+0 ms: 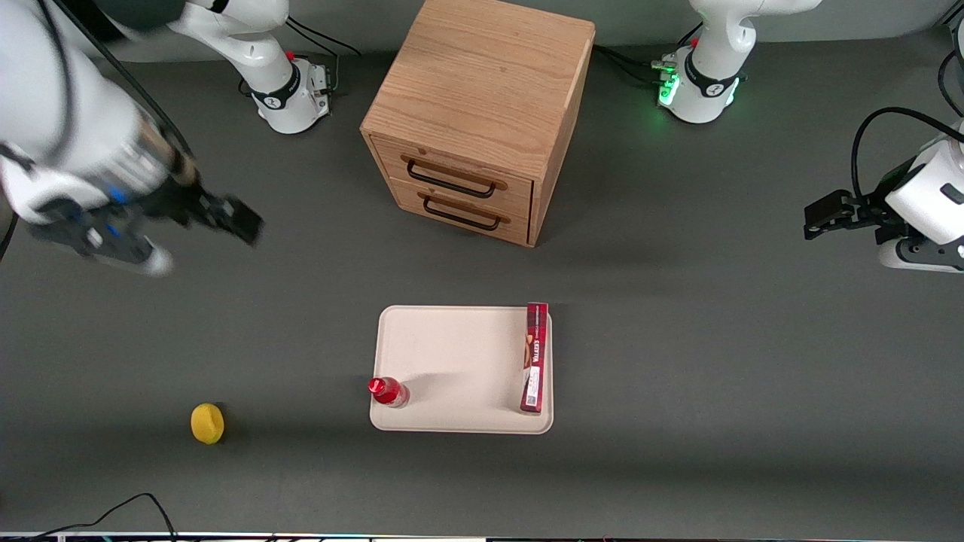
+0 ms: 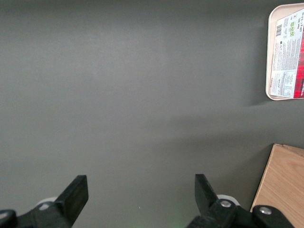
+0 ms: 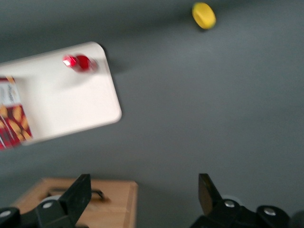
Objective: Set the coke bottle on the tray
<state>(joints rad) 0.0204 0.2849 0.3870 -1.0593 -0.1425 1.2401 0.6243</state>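
The small red coke bottle [image 1: 388,391] stands upright on the cream-beige tray [image 1: 452,354], at the tray corner nearest the front camera on the working arm's side. It also shows in the right wrist view [image 3: 78,62] on the tray [image 3: 66,104]. My right gripper [image 1: 233,218] is open and empty. It hangs high above the bare table toward the working arm's end, well apart from the bottle and the tray. In its own view its gripper [image 3: 145,194] has the jaws wide apart with nothing between them.
A long flat red box [image 1: 535,357] lies on the tray's edge toward the parked arm. A yellow round object [image 1: 207,423] lies on the table toward the working arm's end. A wooden two-drawer cabinet [image 1: 482,113] stands farther from the front camera than the tray.
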